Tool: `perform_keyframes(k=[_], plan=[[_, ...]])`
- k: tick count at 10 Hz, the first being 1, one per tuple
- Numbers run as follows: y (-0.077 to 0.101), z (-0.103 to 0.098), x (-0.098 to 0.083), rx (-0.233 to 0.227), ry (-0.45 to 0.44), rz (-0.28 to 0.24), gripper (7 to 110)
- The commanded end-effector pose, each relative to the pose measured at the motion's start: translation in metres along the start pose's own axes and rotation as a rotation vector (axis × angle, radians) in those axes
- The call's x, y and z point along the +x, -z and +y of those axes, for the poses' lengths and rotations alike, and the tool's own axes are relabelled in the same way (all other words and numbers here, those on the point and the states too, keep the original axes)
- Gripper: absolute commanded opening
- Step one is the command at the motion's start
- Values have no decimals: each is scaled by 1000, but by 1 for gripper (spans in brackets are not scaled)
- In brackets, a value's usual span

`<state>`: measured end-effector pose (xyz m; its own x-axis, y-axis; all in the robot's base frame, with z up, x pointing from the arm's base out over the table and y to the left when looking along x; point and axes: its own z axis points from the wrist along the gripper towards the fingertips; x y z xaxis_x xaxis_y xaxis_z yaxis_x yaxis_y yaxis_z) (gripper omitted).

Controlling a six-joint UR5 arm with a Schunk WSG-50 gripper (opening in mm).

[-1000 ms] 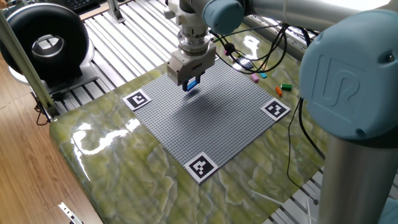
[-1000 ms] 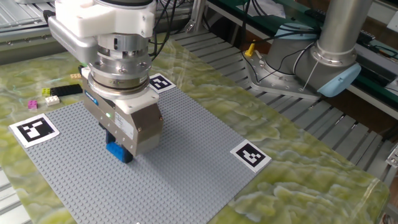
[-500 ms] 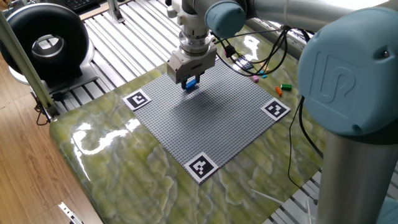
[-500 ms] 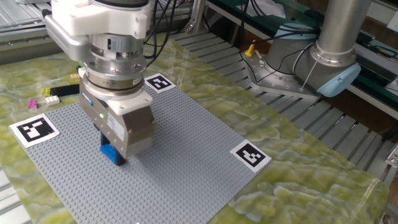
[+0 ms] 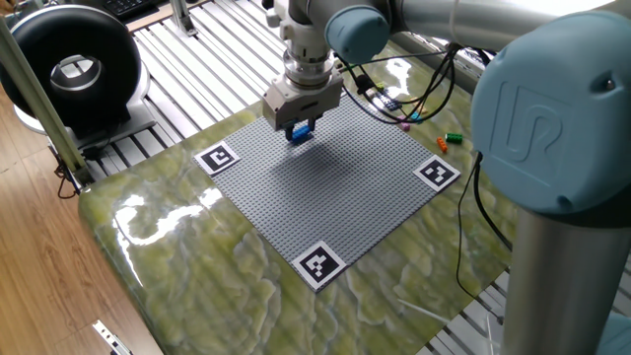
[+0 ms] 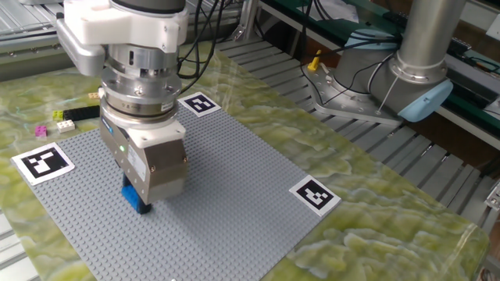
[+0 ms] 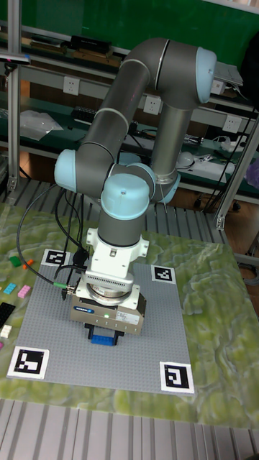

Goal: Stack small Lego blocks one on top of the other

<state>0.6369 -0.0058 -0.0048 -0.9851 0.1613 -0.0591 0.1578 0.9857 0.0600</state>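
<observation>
Table: green marbled top (image 5: 197, 256), grey studded baseplate (image 5: 335, 192) on it
Brick: small blue block (image 7: 103, 338), studs up
Gripper (image 7: 106, 332): jaws clamped on that block

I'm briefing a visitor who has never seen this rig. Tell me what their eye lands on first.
First, the big grey-and-light-blue arm, its gripper pointing straight down over the grey studded baseplate, shut on a blue Lego block held low at the plate. Next, the black-and-white marker tags at the plate's corners. Last, a scatter of small coloured blocks on the green marbled table beside the plate.
</observation>
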Motion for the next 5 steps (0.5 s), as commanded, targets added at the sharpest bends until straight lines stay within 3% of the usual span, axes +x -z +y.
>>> perform_keyframes(k=[1,5], plan=[[-4,1,-4,-26,-15,-18,7],[-5,0,0,-17,-10,-7,7]])
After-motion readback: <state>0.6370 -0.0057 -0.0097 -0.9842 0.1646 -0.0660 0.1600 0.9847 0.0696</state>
